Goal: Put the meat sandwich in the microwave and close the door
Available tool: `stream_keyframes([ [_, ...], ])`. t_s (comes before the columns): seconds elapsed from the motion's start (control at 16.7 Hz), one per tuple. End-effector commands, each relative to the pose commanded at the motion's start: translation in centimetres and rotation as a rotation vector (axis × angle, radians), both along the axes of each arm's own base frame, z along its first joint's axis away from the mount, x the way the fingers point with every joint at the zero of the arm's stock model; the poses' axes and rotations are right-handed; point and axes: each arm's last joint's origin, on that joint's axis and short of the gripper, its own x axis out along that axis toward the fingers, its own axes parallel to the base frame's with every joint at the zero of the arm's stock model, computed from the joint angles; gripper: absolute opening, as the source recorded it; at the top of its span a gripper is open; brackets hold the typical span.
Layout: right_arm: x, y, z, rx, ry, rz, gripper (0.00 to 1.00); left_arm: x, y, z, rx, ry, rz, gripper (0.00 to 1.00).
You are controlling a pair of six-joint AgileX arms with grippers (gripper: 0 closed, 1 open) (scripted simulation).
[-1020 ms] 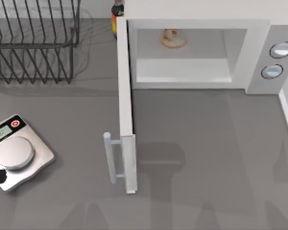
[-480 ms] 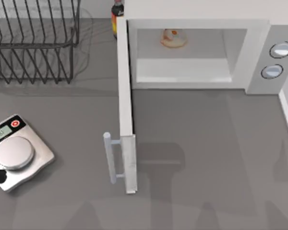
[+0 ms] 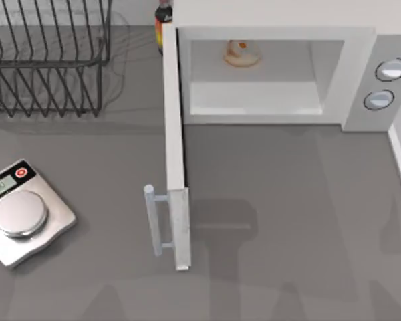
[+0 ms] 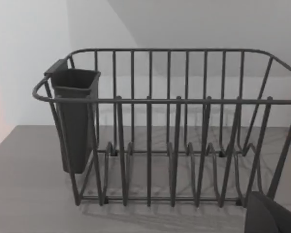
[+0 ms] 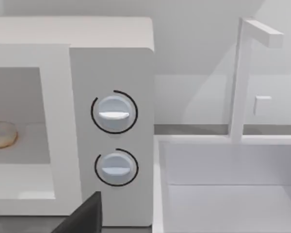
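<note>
No words or numbers can be read anywhere. The kitchen scale, at the lower left of the top view, has a small display with digits too blurred to make out.

The place was a kitchen, rendered in simulation; a grey countertop carried a white microwave with 2 round silver buttons on its grey side panel, its door standing open; a dark wire dish rack with a cutlery cup stood near the wall; a digital kitchen scale lay on the counter; a white sink with a tap sat just beside the microwave; a bottle stood at the back.
</note>
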Motion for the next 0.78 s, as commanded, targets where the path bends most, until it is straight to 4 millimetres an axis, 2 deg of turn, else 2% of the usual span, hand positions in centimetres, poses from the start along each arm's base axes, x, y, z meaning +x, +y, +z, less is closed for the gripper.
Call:
stream_keyframes([
  [0.36,0.0,0.0,0.0,0.0,0.0,0.0,1.0,-0.49,1.09,-0.53,-0.001,0.006,-0.002,0.0],
  [0.78,0.0,0.0,0.0,0.0,0.0,0.0,1.0,-0.54,1.03,-0.2,-0.009,0.012,-0.006,0.0],
])
